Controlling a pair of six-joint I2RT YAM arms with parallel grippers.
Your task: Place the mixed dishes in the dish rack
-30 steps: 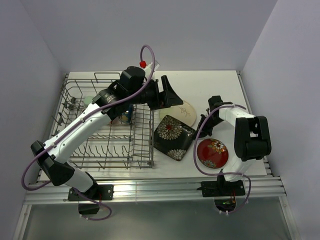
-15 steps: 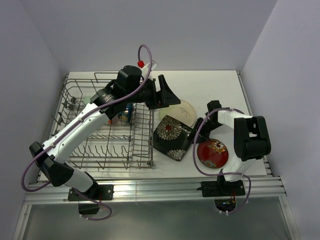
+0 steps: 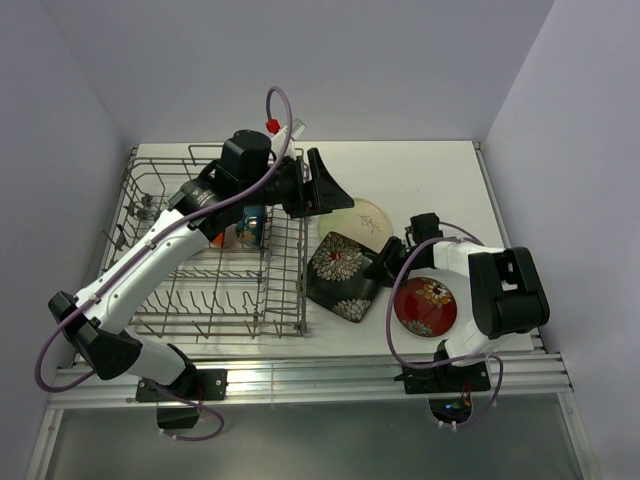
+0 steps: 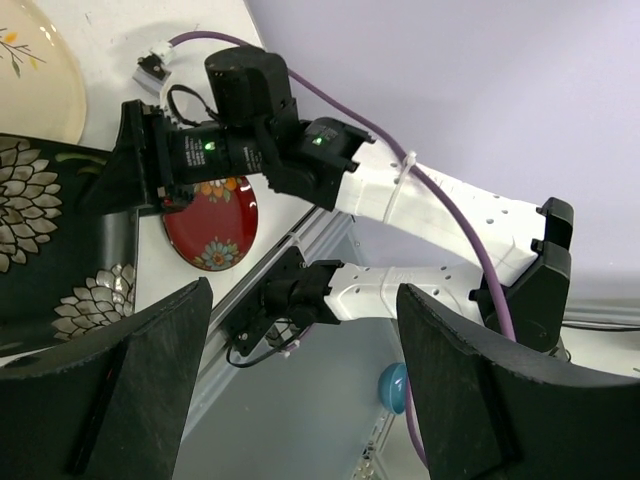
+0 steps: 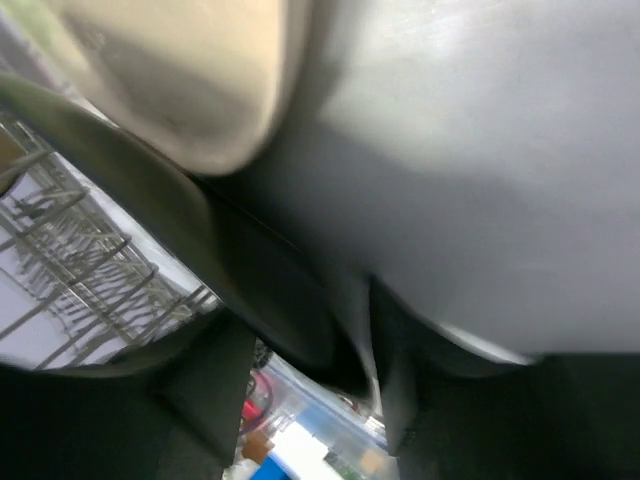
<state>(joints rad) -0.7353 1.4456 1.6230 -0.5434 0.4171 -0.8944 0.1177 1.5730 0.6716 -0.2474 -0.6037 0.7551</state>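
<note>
The black square floral plate [image 3: 343, 268] lies on the table right of the dish rack [image 3: 160, 300]. The pale cream round plate [image 3: 366, 222] lies behind it, and the red floral plate [image 3: 425, 305] to its right. My right gripper [image 3: 386, 262] sits low at the black plate's right corner. In the blurred right wrist view its jaws [image 5: 320, 400] stand apart on either side of the plate's dark rim [image 5: 240, 270]. My left gripper [image 3: 330, 188] hangs open and empty above the cream plate, and is also seen in its own wrist view [image 4: 300, 400]. An orange bowl and a blue bowl [image 3: 245, 228] stand in the rack.
The rack's right wall [image 3: 302, 270] stands close beside the black plate. The left arm reaches across the rack. Walls close the table at the back and on both sides. A metal rail [image 3: 300, 385] runs along the near edge.
My right gripper has moved left and down to the black plate's right corner. My left arm has lifted and drawn back a little to the left.
</note>
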